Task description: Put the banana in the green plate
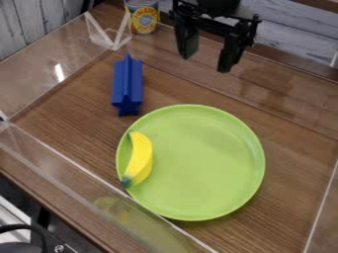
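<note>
The banana [136,159] lies inside the green plate [211,168], along the plate's left rim, with its greenish tip pointing toward the near edge. The gripper [209,47] hangs well beyond the plate's far rim, well apart from the banana, jaws spread wide and holding nothing. A blue block [126,84] stands just beyond the plate's far-left rim.

Wooden table [284,119] bears green plate [211,163], blue block [126,84] beside it.

Bright, even light; glare streaks the tabletop [79,89]; slightly soft focus.
</note>
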`<action>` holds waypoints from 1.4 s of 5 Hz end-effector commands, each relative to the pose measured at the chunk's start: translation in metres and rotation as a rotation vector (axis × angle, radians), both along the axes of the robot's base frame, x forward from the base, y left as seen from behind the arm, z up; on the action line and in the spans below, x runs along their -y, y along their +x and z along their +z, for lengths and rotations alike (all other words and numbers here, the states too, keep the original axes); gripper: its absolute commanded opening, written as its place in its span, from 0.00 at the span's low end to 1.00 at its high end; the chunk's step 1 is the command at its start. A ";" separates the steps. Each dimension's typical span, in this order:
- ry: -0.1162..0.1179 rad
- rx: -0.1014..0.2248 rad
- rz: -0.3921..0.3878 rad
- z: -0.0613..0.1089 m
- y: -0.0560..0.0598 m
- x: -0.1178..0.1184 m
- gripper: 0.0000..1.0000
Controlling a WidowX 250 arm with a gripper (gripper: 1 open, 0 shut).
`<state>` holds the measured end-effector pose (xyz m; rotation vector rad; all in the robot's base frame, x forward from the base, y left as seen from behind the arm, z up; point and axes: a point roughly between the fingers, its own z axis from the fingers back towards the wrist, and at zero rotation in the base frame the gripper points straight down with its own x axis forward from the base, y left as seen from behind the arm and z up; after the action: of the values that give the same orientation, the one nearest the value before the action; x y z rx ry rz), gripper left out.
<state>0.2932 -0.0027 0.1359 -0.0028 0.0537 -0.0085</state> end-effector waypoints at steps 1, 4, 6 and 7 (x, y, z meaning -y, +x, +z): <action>0.002 -0.020 0.016 -0.008 -0.014 -0.002 1.00; 0.006 -0.007 0.103 -0.016 -0.063 -0.014 1.00; 0.007 -0.028 0.110 -0.025 -0.068 -0.016 1.00; 0.008 -0.038 0.113 -0.029 -0.070 -0.016 1.00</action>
<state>0.2209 0.0098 0.1002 0.0003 0.1228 0.0935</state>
